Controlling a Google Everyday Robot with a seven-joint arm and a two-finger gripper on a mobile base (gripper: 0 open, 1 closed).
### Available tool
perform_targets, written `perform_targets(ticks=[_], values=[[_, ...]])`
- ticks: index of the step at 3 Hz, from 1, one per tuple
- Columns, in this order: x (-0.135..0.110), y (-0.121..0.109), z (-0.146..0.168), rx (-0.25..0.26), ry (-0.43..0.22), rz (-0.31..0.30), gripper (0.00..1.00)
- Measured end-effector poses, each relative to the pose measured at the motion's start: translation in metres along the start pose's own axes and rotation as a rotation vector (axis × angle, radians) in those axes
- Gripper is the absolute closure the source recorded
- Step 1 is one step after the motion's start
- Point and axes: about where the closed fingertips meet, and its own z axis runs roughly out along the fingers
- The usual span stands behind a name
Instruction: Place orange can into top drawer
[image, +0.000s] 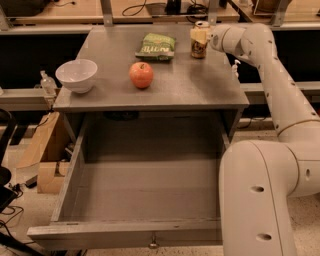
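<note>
The orange can (198, 49) stands upright at the back right of the grey table (185, 87), its silver top showing. My gripper (200, 35) is at the can's upper part, reaching in from the right and covering some of its label. The top drawer (125, 233) is pulled fully out below the table's front edge. Its grey inside holds nothing, and its small metal knob (153, 244) shows on the front panel.
A red-orange apple (141, 75), a white bowl (76, 75) and a green snack bag (156, 46) lie on the table. My arm (272, 80) runs down the right side to my body (255, 200), next to the drawer. Cardboard boxes (42, 150) stand on the left.
</note>
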Motion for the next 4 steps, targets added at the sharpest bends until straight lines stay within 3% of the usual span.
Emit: perform_targets(ticks=[1,2,4], values=[[0.002,0.003,0.004,-0.005,0.003,0.001,0.90],[0.003,0.005,0.005,-0.007,0.004,0.002,1.00],[-0.028,0.011,-0.016,-0.029,0.000,-0.059,1.00]])
